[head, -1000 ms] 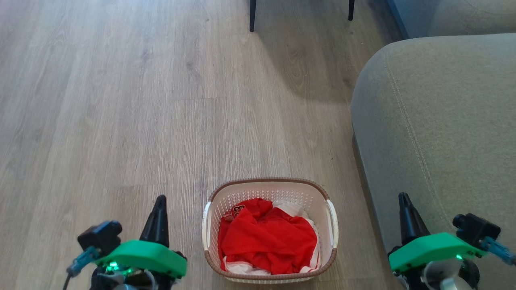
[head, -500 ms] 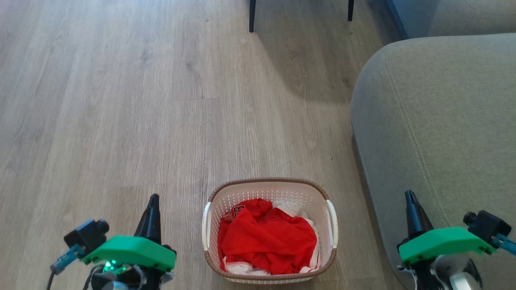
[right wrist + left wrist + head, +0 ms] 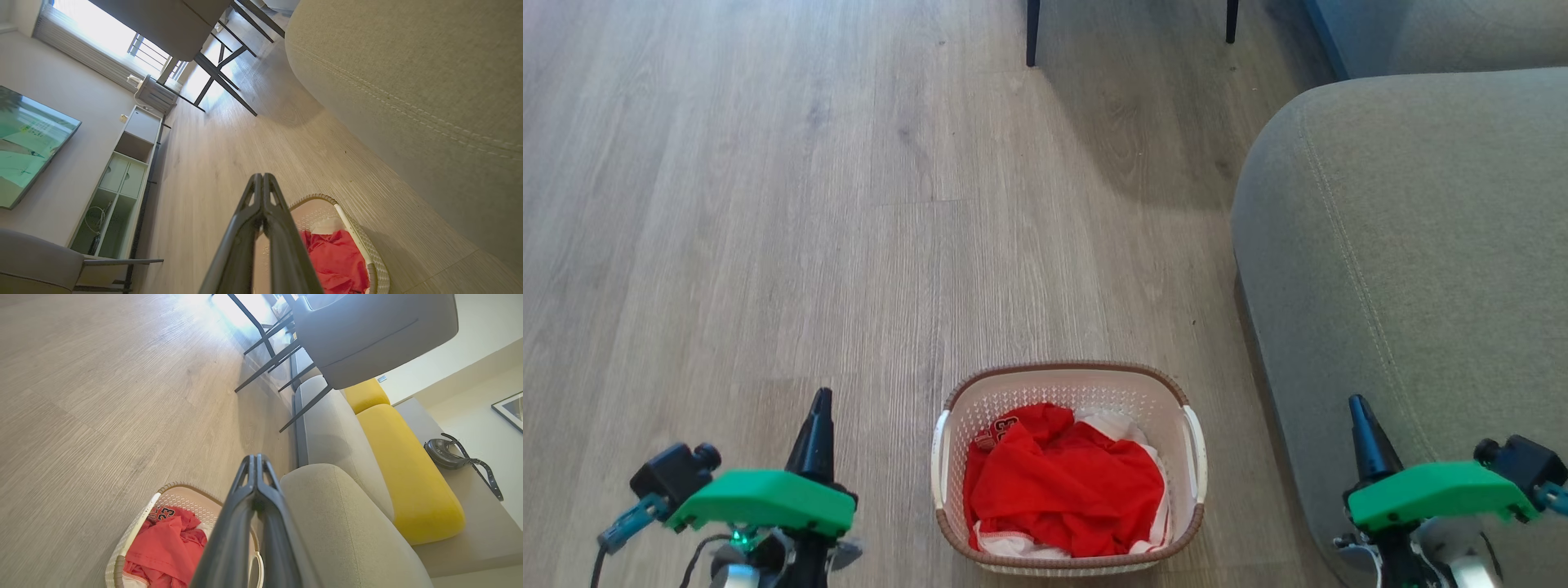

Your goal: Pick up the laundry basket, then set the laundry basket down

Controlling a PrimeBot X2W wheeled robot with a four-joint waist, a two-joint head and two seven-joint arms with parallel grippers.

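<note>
On floor (image 3: 768,204) betw. left gripper (image 3: 822,395) & right gripper (image 3: 1356,401) — laundry basket (image 3: 1066,367) w/ red garment (image 3: 1062,490), prob. jersey; both clenched, empty.

The left claw (image 3: 820,402) is sitting at lower left in the head view, its two dark fingers (image 3: 229,531) pressing together into one tapering point aiming forward. The right claw (image 3: 1357,406) is mirroring it at lower right, its jaws likewise meeting tip to tip and gripping nothing. A green wrist housing (image 3: 760,500) is riding behind each claw, carrying a black camera (image 3: 670,472) on its outer side.
</note>
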